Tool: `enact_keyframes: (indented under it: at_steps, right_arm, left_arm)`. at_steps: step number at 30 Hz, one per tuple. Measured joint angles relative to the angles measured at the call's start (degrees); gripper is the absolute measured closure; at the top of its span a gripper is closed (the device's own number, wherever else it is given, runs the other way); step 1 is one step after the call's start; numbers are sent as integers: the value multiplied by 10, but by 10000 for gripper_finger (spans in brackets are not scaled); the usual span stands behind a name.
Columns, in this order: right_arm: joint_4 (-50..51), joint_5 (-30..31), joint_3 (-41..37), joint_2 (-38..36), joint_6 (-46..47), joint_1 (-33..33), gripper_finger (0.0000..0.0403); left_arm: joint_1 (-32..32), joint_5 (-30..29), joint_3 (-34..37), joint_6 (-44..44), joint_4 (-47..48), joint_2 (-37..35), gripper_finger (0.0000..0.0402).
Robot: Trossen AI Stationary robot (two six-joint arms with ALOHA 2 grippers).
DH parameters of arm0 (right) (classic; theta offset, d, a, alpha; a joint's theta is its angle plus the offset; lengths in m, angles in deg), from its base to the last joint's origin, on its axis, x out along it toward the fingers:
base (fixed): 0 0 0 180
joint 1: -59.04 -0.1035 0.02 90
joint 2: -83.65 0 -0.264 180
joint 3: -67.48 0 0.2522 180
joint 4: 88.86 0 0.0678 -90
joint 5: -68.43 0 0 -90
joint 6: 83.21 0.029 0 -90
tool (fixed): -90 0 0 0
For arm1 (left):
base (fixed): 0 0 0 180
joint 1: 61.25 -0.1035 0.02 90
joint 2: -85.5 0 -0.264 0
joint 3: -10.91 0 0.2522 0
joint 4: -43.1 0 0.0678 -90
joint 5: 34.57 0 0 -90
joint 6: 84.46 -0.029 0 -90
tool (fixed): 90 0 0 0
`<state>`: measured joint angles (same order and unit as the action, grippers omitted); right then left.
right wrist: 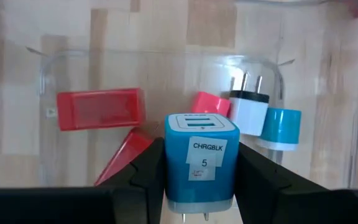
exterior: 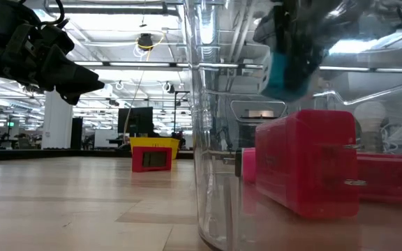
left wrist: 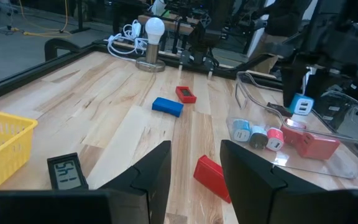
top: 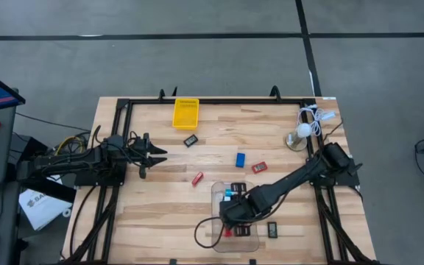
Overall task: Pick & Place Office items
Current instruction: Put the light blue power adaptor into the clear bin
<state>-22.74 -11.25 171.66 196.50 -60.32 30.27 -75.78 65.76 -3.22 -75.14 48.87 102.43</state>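
Note:
My right gripper [right wrist: 201,168] hangs over the clear plastic bin [top: 235,234] near the table's near edge, shut on a blue charger cube [right wrist: 201,158] with a white label. Inside the bin lie red blocks [right wrist: 100,109] and white-and-cyan chargers [right wrist: 263,118]. On the bare wood are a blue block [top: 240,159], a red block [top: 197,178], a red-and-black piece [top: 260,168] and black rectangles with pale labels [top: 191,140], [top: 272,230]. My left gripper [top: 155,155] waits open above the table's left side, holding nothing. My right gripper pinches the blue charger cube by two opposite side faces [right wrist: 171,163], one finger on each. The fingers come from above, pointing down. The cube is lifted clear above the bin's contents, with its port end [right wrist: 202,123] toward the left arm and its prongs pointing the opposite way.
A yellow tray [top: 185,112] sits at the far edge. A white round lamp with coiled cable [top: 301,132] stands at the far right corner. A black frame runs along the table's edges. Open wood lies between the left gripper and the bin.

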Motion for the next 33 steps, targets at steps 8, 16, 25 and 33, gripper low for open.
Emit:
enact_keyframes:
  at_steps: [8, 16, 25, 33]
  right_arm:
    - [9, 2, -38, -4, -11, 10, 266]
    - [12, 1, -73, -4, -19, 17, 266]
    - [12, 1, -81, -4, -19, 19, 266]
    - [12, 1, -81, -4, -19, 19, 263]
  left_arm:
    - [0, 0, 0, 0, 0, 0, 266]
    - [0, 0, 0, 0, 0, 0, 266]
    - [0, 0, 0, 0, 0, 0, 266]
    - [0, 0, 0, 0, 0, 0, 266]
